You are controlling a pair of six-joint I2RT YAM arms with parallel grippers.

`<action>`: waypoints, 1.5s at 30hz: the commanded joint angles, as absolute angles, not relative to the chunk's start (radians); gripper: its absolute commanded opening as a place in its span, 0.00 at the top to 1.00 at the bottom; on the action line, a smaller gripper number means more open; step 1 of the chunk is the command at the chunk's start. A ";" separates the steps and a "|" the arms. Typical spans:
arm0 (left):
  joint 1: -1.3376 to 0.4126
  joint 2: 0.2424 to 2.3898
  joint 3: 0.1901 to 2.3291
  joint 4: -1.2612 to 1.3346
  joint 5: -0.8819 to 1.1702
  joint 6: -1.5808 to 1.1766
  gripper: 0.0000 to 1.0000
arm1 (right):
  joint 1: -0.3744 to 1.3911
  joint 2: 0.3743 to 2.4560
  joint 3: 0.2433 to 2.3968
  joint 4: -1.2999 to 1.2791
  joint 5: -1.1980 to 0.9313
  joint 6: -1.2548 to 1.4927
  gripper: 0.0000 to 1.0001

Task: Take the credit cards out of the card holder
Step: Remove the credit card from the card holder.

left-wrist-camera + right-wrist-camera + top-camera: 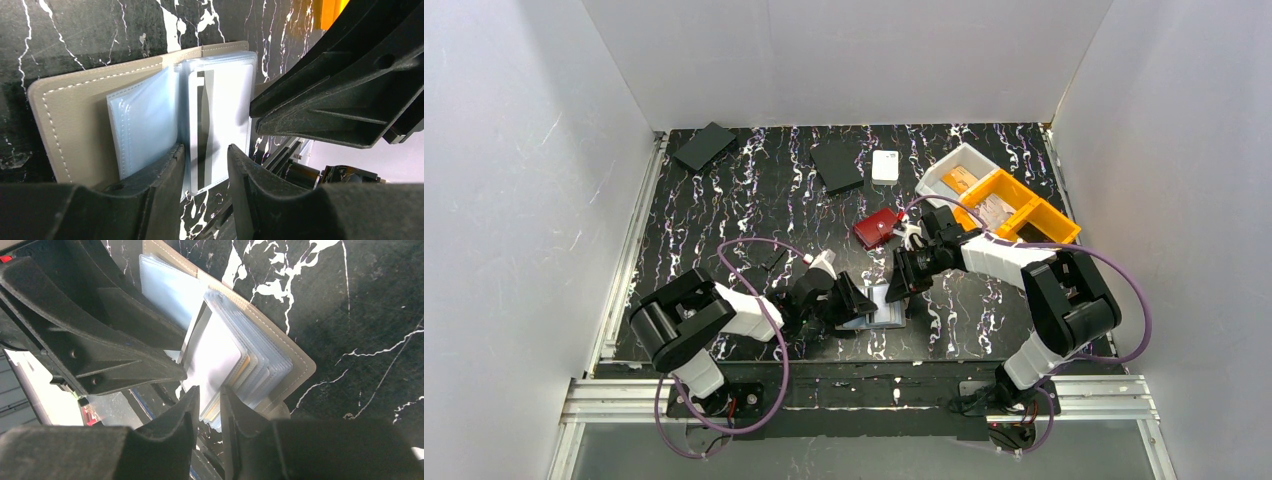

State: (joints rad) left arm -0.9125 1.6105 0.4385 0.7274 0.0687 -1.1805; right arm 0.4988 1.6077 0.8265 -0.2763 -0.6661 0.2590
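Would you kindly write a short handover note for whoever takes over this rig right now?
Left gripper: jaws astride the front clear sleeve at its near edge; grip unclear.
Right gripper: jaws narrow at the sleeve stack edge; grip unclear.
Card holder: open flat between both grippers.
Done: holder opened.
Left to do: draw out the cards; an orange card shows its edge in the stack.
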 commanded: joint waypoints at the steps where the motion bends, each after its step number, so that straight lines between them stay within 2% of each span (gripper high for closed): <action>1: -0.911 1.663 0.409 0.690 0.083 -1.180 0.66 | 0.510 1.621 0.822 -0.244 -0.690 0.261 0.71; 6: -0.904 1.680 0.399 0.728 0.095 -1.194 0.75 | 0.503 1.614 0.814 -0.230 -0.698 0.256 0.74; 9: -0.901 1.687 0.396 0.749 0.103 -1.202 0.76 | 0.502 1.635 0.820 -0.251 -0.669 0.239 0.77; 15: -0.899 1.700 0.407 0.766 0.114 -1.208 0.76 | 0.502 1.696 0.834 -0.254 -0.663 0.252 0.78; 19: -0.898 1.713 0.407 0.783 0.121 -1.216 0.76 | 0.504 1.701 0.828 -0.238 -0.684 0.261 0.77; 24: -0.892 1.743 0.405 0.835 0.138 -1.234 0.76 | 0.520 1.697 0.822 -0.246 -0.648 0.241 0.70; 28: -0.888 1.759 0.402 0.871 0.147 -1.251 0.84 | 0.529 1.693 0.834 -0.271 -0.610 0.214 0.67; 31: -0.884 1.763 0.390 0.881 0.142 -1.261 1.00 | 0.526 1.670 0.818 -0.215 -0.720 0.233 0.68; 36: -0.877 1.755 0.363 0.891 0.134 -1.266 1.00 | 0.471 1.620 0.793 -0.165 -0.811 0.241 0.70; 40: -0.876 1.752 0.349 0.897 0.132 -1.269 1.00 | 0.369 1.599 0.757 -0.095 -0.910 0.283 0.68; 45: -0.876 1.758 0.351 0.914 0.143 -1.269 1.00 | 0.359 1.571 0.718 -0.021 -0.950 0.329 0.65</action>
